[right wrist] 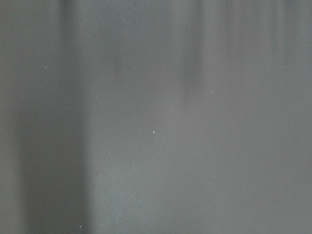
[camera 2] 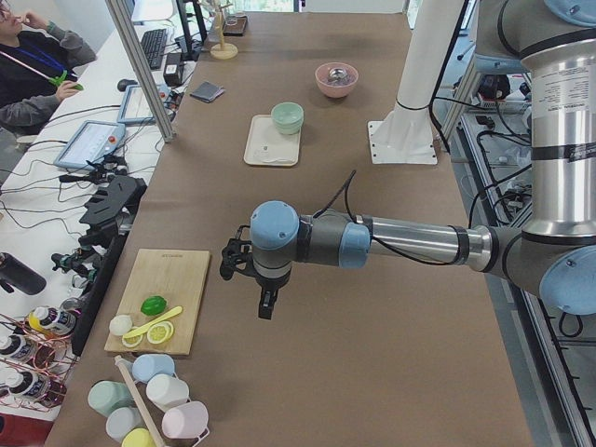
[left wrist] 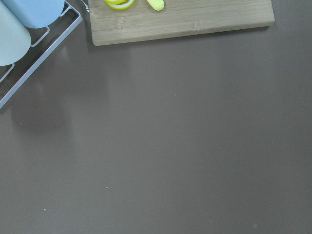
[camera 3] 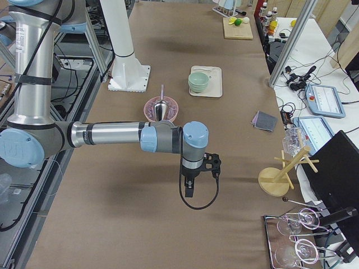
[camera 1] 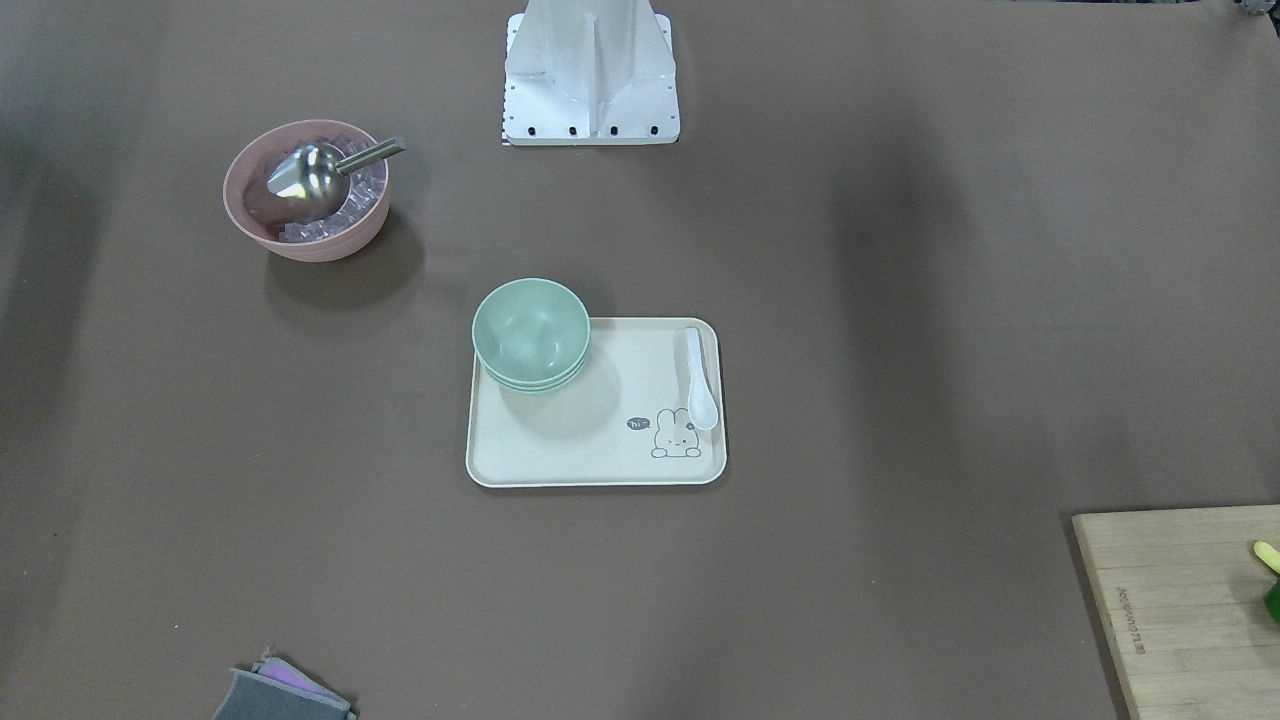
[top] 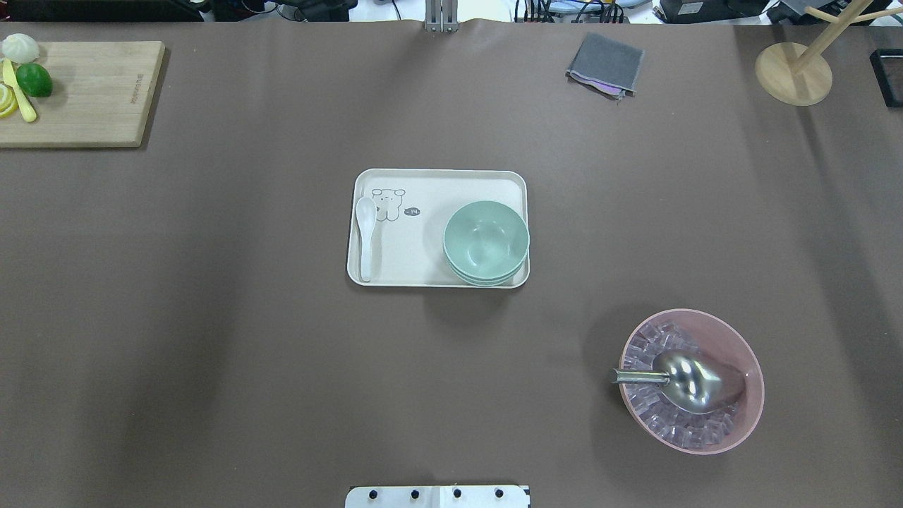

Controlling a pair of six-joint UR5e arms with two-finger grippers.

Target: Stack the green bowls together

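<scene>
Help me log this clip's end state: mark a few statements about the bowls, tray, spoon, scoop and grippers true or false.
1. The green bowls sit nested in one stack on the tray. True.
2. The white spoon lies inside the top green bowl. False: it lies on the tray, at the side away from the stack.
3. The metal scoop rests in the pink bowl. True.
4. The pink bowl stands on the tray. False: it stands on the table, apart from the tray.
5. A gripper holds the stack. False: the left gripper and right gripper hang over bare table, far from it.
</scene>
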